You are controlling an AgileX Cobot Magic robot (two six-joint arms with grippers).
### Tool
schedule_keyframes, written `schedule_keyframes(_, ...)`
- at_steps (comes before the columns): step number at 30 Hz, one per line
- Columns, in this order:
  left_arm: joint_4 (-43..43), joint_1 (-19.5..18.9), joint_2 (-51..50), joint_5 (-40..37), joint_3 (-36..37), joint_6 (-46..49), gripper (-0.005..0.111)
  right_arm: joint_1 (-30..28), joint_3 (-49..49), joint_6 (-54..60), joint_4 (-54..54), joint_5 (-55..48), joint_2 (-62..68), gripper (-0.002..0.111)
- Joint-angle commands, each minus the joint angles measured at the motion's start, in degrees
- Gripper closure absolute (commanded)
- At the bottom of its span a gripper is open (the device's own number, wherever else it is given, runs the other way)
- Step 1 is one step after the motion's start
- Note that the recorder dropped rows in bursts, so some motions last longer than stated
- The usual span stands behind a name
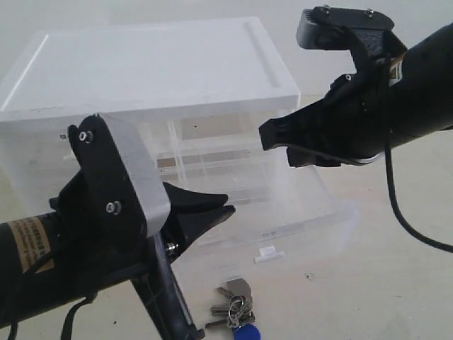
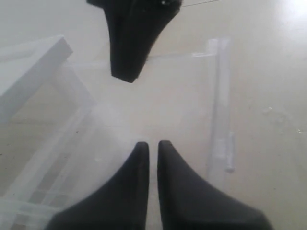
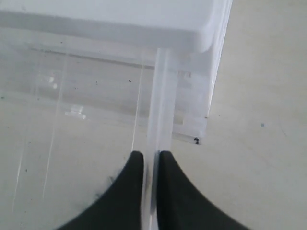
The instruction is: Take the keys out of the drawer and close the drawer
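Note:
The keys (image 1: 236,306), silver-grey with a blue fob (image 1: 247,332), lie on the table in front of the cabinet, outside the drawer. The clear drawer (image 1: 308,207) stands pulled out, and its white tab handle (image 1: 269,253) faces the keys. My right gripper (image 1: 277,146) (image 3: 150,154) is shut on the drawer's thin clear side wall (image 3: 161,103). Just left of the drawer's front, my left gripper (image 1: 225,205) (image 2: 152,143) hangs shut and holds nothing. The left wrist view looks down into the drawer (image 2: 218,81), which shows nothing inside.
A clear plastic cabinet with a white top (image 1: 141,64) (image 3: 120,19) stands at the back with more clear drawers in it. A finger of the right gripper (image 2: 127,43) shows in the left wrist view. Bare tabletop (image 1: 382,283) lies to the right.

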State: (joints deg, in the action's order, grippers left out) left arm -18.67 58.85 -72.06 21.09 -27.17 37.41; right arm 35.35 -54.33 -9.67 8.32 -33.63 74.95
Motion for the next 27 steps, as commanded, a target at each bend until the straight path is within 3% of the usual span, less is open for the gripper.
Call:
schedule_keyframes(1, 6.63, 3.1, 6.94, -12.5, -0.19, -0.46, 0.102, 0.25, 1.77, -0.51, 0.92, 7.8, -1.04, 0.108)
schedule_keyframes(2, 7.08, 3.21, 9.21, -18.22, -0.19, -0.46, 0.102, 0.25, 1.82, -1.86, 1.18, 8.05, -1.04, 0.108)
schedule_keyframes(4, 5.69, 3.07, 10.01, -20.29, -0.19, -0.56, 0.102, 0.46, 1.82, -2.6, 3.24, 10.14, -1.16, 0.107)
schedule_keyframes(7, 7.15, 3.07, 10.01, -21.09, -0.19, -0.01, 0.096, 0.66, 1.82, -2.6, 4.17, 10.68, -1.16, 0.093)
schedule_keyframes(9, 9.24, 2.98, 10.01, -21.09, -0.19, 1.7, 0.084, 0.66, 1.82, -2.9, 4.44, 10.49, -1.16, 0.078)
schedule_keyframes(12, 10.76, 2.79, 9.91, -17.61, -0.19, 4.17, 0.056, 0.66, 1.82, -3.63, 7.55, 10.99, -1.16, 0.056)
schedule_keyframes(16, 10.63, 1.71, 9.35, -17.87, -0.19, 6.16, 0.059, 0.66, 1.38, -0.5, 7.04, 10.91, -1.43, 0.062)
schedule_keyframes(18, 10.73, 1.71, 9.37, -17.87, -0.19, 6.16, 0.072, 0.66, 0.31, 0.08, 4.38, 10.74, -2.71, 0.062)
schedule_keyframes(23, 10.56, 1.82, 11.32, -15.38, -0.19, 5.99, 0.076, 0.55, -2.41, -8.36, -12.85, 6.37, -6.88, 0.064)
schedule_keyframes(25, 10.56, 2.2, 12.83, -15.35, -0.32, 0.42, 0.081, 0.55, -2.41, -14.39, -24.12, 5.17, -7.23, 0.076)
schedule_keyframes(27, 10.56, 5.64, 11.84, -19.27, -0.6, -1.61, 0.096, 0.55, -2.41, -16.09, -28.39, 7.44, -6.35, 0.109)
